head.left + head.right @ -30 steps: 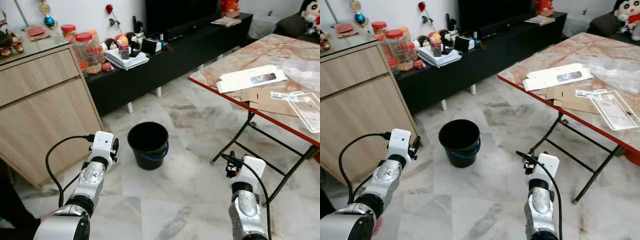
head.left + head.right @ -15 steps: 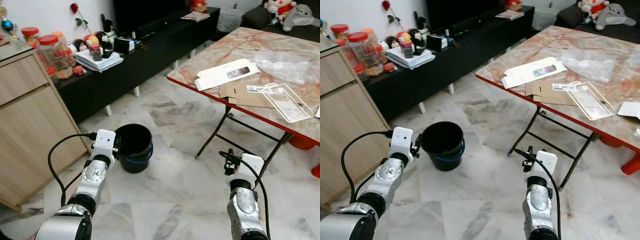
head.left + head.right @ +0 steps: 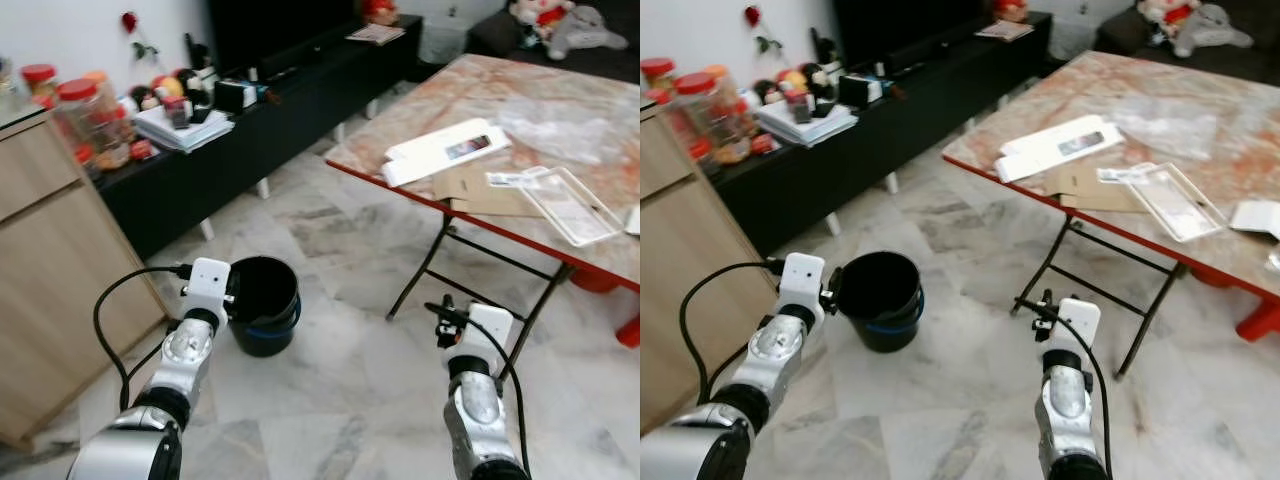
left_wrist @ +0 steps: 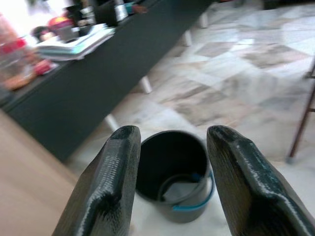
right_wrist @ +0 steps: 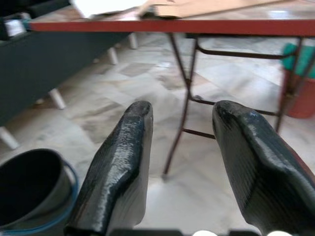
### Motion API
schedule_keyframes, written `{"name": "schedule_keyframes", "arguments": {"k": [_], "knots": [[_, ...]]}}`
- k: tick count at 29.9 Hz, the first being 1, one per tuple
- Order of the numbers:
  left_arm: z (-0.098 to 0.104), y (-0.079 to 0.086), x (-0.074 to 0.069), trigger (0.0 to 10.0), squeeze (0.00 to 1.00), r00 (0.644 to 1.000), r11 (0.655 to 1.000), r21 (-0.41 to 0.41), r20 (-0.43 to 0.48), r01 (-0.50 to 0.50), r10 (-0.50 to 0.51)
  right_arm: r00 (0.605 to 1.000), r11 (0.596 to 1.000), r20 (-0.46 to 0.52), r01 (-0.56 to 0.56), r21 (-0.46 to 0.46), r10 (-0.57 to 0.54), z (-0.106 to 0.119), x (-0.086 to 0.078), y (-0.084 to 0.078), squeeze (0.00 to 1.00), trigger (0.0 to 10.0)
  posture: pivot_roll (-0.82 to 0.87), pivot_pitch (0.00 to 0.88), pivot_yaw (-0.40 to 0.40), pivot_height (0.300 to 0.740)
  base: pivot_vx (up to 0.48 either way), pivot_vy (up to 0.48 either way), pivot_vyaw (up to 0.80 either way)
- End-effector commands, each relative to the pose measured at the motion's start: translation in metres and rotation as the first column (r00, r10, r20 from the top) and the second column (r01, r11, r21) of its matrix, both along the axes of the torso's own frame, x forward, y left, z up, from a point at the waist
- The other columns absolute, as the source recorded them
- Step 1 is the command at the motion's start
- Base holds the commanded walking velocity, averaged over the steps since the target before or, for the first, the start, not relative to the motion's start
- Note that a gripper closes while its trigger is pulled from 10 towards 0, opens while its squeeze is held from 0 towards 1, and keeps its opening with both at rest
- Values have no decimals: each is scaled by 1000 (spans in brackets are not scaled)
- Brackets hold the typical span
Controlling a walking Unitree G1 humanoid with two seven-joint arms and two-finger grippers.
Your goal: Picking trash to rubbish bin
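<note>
A black bucket [image 3: 262, 305] with a blue band stands on the marble floor, just in front of my left gripper [image 4: 170, 135], which is open and empty. In the left wrist view the bucket [image 4: 174, 182] sits between the two fingers. My right gripper [image 5: 184, 110] is also open and empty, held at about table-top height near the table legs [image 3: 470, 270]. On the marble-topped table [image 3: 420, 175] lie a white flat box [image 3: 445, 152], brown cardboard [image 3: 480, 190], a clear plastic tray [image 3: 570, 205] and a crumpled clear bag [image 3: 560, 125].
A wooden cabinet [image 3: 50, 250] stands at the left. A long black console [image 3: 270, 120] with jars, books and small items runs along the back wall. A red stool [image 3: 630, 330] sits under the table's right end. Open floor lies between bucket and table.
The whole picture has shifted: the camera moved toward the table, so the bucket now lies close by my left gripper. Both arms keep the same pose, fingers open.
</note>
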State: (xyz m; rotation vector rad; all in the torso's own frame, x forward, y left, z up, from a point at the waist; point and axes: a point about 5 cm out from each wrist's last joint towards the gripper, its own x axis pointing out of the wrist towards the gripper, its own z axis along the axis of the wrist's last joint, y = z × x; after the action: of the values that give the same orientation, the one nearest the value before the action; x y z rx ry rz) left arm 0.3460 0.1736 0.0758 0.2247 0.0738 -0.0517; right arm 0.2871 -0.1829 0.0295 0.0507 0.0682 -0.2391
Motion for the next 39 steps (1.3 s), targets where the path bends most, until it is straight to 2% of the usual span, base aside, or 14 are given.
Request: {"name": "schedule_keyframes", "arguments": {"k": [1, 32, 39], "knots": [[0, 0, 1, 10000, 0, 1000, 1000, 13, -5, 4, -4, 1000, 1000, 6, -4, -2, 4, 4, 4, 2, 0, 10000, 126, 0, 70, 740, 0, 0, -775], [1, -2, 1, 10000, 0, 1000, 1000, -3, 1, -4, 4, 1000, 1000, -3, -18, -2, 18, 4, 6, 4, 0, 10000, 130, 0, 59, 740, 0, 0, -775], [1, -15, 0, 10000, 0, 999, 999, -32, 15, 35, -35, 1000, 1000, 19, -24, -11, 24, 9, 9, 4, 0, 10000, 129, 0, 54, 740, 0, 0, -209]]}}
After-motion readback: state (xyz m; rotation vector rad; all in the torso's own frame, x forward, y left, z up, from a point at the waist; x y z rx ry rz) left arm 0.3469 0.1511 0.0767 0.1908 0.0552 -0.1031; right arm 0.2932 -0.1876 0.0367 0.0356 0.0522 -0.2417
